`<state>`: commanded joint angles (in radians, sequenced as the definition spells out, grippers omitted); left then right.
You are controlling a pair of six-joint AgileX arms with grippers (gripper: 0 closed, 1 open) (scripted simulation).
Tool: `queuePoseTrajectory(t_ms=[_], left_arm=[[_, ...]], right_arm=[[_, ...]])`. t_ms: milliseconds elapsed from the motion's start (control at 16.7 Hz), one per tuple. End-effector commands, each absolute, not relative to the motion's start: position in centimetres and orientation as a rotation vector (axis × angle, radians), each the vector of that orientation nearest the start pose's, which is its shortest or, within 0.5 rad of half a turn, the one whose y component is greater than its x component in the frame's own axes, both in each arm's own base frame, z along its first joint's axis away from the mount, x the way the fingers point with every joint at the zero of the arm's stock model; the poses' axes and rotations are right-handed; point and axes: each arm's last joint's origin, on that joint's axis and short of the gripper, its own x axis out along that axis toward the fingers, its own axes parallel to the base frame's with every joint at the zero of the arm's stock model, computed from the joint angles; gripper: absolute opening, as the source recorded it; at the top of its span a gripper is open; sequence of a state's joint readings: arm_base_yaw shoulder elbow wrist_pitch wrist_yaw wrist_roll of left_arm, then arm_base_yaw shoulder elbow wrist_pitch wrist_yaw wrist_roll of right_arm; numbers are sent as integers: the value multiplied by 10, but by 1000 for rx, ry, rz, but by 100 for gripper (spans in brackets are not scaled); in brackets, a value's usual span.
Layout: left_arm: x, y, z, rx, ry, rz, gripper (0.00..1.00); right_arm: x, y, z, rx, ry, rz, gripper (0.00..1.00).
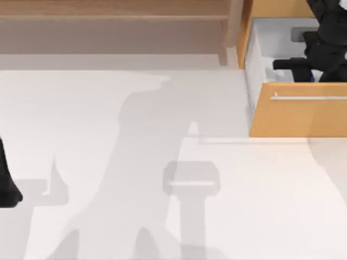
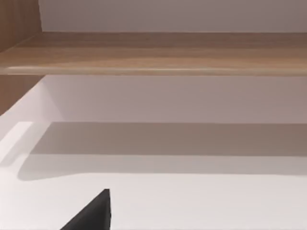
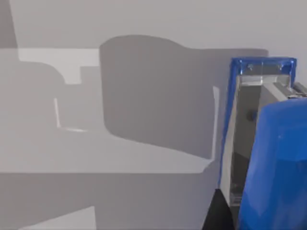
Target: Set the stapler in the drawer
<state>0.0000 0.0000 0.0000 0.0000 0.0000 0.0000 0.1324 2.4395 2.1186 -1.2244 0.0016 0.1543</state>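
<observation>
The right gripper (image 1: 303, 67) hangs inside the open drawer (image 1: 298, 116) at the surface's far right, beside the blue stapler (image 3: 268, 158); its jaws' state cannot be told. The left arm (image 1: 8, 184) sits parked at the left edge

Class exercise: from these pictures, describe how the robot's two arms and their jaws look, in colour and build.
Both are plain black. The right arm, over the drawer, is bulky and blocky, with a slim black bar jutting out sideways. The left arm is a dark angular, tapering wedge at the table's left edge. No cables or markings are discernible.
</observation>
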Motion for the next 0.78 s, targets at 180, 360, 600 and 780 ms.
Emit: queuePoseTrajectory(t_ms=[180,360,600,780], left_arm=[[106,-1,160,0,0,0,100],[106,-1,160,0,0,0,100],[106,-1,160,0,0,0,100],[106,-1,160,0,0,0,100]], right_arm=[[476,70,151,14,1546,-1,68],[476,70,151,14,1546,-1,90],[476,70,151,14,1546,-1,100],[476,70,151,14,1546,-1,100]])
